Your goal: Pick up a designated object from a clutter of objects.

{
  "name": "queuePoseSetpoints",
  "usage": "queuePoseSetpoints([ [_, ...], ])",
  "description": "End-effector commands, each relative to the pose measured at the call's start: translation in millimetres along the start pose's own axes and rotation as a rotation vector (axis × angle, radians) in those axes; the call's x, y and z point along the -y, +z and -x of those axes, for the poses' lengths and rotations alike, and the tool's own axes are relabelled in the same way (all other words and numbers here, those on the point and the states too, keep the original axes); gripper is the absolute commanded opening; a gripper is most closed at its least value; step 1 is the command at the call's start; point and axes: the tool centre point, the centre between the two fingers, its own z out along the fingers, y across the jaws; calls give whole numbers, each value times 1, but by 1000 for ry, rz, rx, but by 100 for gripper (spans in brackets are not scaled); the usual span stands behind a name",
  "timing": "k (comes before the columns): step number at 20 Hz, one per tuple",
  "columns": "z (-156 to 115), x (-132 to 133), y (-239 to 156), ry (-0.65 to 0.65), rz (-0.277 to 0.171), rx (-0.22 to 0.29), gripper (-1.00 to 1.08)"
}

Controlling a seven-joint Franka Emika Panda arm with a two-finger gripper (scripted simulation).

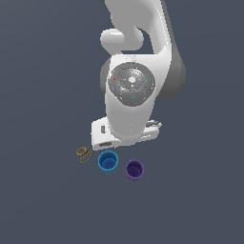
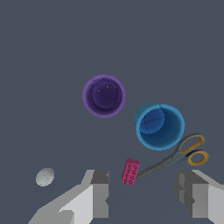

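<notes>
The gripper hangs with its jaws spread wide, holding nothing; the pink block lies between its fingers, seemingly untouched. Beyond, the purple cup stands upright, round, hollow, mouth up, just beside the blue cup.

glossy white arm, grey joints

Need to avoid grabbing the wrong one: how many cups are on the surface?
2. The purple cup stands upright, apart from the rest. The blue cup stands upright next to the scissors. In the exterior view the arm blocks some surface, so another could be hidden.
</notes>
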Motion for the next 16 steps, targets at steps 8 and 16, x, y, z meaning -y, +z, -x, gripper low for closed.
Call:
queuePoseSetpoints([
  [8, -50, -2, 49, -105, -32, 47, 28],
  [16, -76, -2, 87, -170, -60, 74, 28],
])
